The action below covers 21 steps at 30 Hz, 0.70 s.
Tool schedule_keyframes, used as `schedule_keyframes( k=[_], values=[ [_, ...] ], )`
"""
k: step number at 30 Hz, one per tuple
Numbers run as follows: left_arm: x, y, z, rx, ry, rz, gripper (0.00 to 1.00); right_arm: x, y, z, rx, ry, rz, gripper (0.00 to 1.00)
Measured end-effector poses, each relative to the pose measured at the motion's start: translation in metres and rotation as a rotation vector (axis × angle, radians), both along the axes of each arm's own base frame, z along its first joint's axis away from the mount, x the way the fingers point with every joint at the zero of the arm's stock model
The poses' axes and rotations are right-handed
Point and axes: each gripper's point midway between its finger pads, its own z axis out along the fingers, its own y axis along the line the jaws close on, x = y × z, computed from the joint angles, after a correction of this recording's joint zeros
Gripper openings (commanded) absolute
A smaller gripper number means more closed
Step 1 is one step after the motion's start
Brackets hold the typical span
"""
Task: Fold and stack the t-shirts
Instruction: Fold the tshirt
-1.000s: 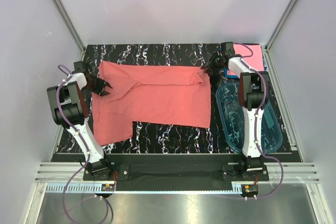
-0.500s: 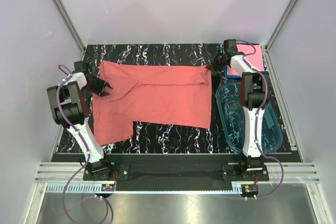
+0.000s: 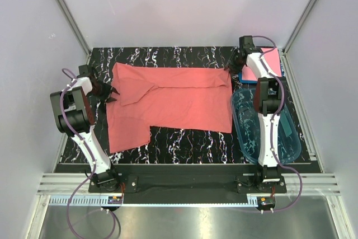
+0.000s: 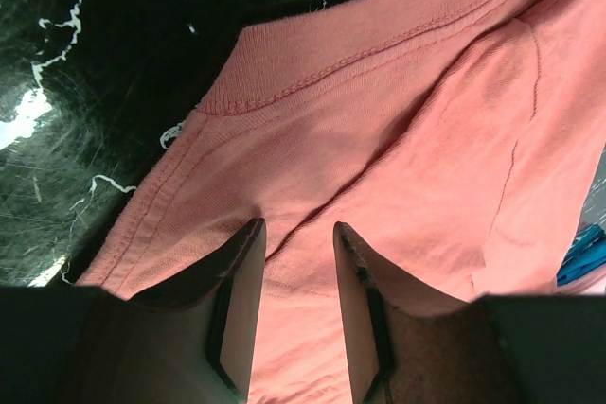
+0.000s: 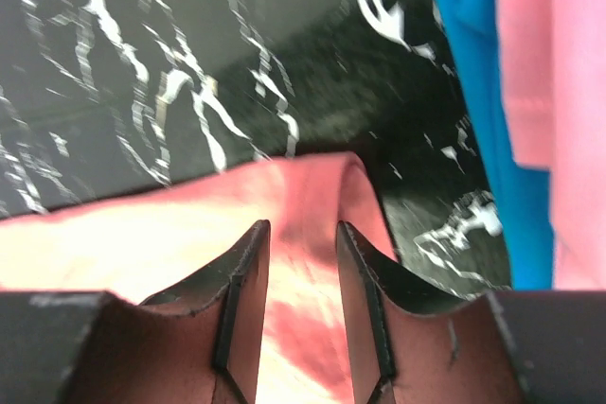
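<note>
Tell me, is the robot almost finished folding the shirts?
Partly. Done: a folded pink tee lies on a folded blue tee in the far right corner. In hand: the salmon t-shirt lies spread out, only its top edge folded over, with the left gripper and right gripper at its ends, jaws apart. To do: finish folding it and stack it.

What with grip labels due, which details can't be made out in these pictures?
Left gripper, left wrist view: the coral shirt fills the gap; pinched or not is unclear.
Right gripper, right wrist view: blurred shirt edge, grip unclear.
Folded pink shirt and blue shirt: right arm partly covers them from above.
</note>
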Motion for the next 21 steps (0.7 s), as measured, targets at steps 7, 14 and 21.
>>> schedule_keyframes(
  k=[7,14,21],
  values=[
    [0.003,-0.005,0.001,0.009,-0.018,-0.029,0.37,-0.034,-0.009,-0.010,-0.079,0.107,0.018,0.41],
    [0.021,-0.023,0.015,0.002,-0.079,-0.073,0.38,-0.060,0.005,0.008,-0.163,0.120,0.086,0.42],
    [0.037,-0.030,0.008,-0.020,-0.088,-0.072,0.42,-0.073,0.012,0.005,-0.210,0.138,0.134,0.43]
  ],
)
